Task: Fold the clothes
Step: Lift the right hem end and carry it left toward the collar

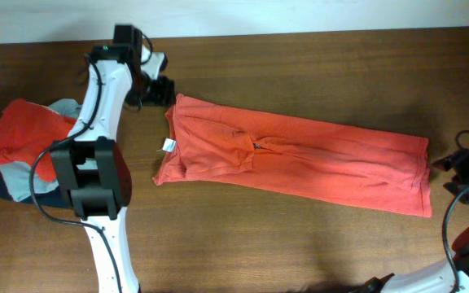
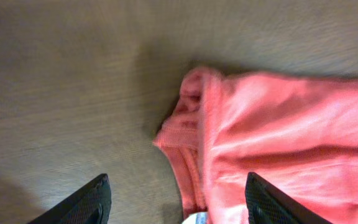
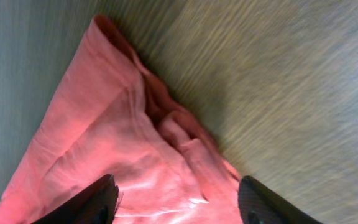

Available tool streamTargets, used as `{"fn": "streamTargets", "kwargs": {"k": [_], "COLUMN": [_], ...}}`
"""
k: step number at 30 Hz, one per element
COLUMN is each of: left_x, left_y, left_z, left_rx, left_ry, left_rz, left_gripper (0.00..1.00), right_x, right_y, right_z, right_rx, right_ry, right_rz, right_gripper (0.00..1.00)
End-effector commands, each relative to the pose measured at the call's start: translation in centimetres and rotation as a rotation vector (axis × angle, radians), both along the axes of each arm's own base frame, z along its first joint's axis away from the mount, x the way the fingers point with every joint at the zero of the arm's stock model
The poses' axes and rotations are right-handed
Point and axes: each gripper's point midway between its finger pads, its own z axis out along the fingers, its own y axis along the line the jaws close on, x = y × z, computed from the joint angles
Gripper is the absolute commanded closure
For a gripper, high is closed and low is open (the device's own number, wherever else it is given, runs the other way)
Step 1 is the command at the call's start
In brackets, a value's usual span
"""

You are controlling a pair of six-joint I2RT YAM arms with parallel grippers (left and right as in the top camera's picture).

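Observation:
A large orange-red T-shirt [image 1: 300,159] lies folded lengthwise into a long band across the table, its white neck tag [image 1: 168,146] at the left end. My left gripper [image 1: 159,89] is open just above the shirt's upper left corner [image 2: 194,87]; its fingers [image 2: 178,198] straddle the collar edge without holding it. My right gripper [image 1: 450,163] is open beside the shirt's right end; its fingers [image 3: 178,198] hover just off the middle of the hem edge. A pile of smaller orange-red, grey-blue and navy clothes [image 1: 19,142] lies at the left edge.
The wooden table [image 1: 300,73] runs to a pale wall along the back. The left arm's black joint housing is between the pile and the shirt. Black cables trail beside the right arm [image 1: 462,236] at the right edge.

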Motion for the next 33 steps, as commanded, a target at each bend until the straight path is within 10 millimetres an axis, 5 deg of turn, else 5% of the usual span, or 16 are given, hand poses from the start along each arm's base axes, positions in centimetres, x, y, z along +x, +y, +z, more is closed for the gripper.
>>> {"fn": "streamTargets", "kwargs": {"k": [1,9,19,24,28,33], "left_x": [1.2,0.6,-0.3,-0.4,-0.4,-0.4], "left_y": [0.1,0.1,0.1,0.1,0.1,0.1], "left_z": [4.2,10.5,11.7,11.6,11.6,11.6], "left_rx": [-0.002,-0.005,-0.004,-0.004,-0.004,-0.004], "left_ry": [-0.082,-0.148,-0.135,-0.132,-0.132,-0.132], "left_rz": [0.005,0.004,0.004,0.004,0.004,0.004], "left_gripper": [0.31,0.3,0.3,0.3,0.3,0.3], "right_x": [-0.1,0.2,2.4,2.0,1.9,3.0], "right_y": [-0.7,0.6,4.2,4.8,5.3,4.8], "right_z": [0.6,-2.4,-6.1,-6.8,-6.6,-3.6], "right_rx": [-0.022,-0.101,-0.071,-0.035,-0.006,-0.023], "right_ry": [-0.043,0.02,0.0,0.014,0.008,-0.044], "right_rz": [0.05,0.198,0.438,0.439,0.438,0.43], "right_gripper": [0.3,0.3,0.31,0.49,0.72,0.96]}}
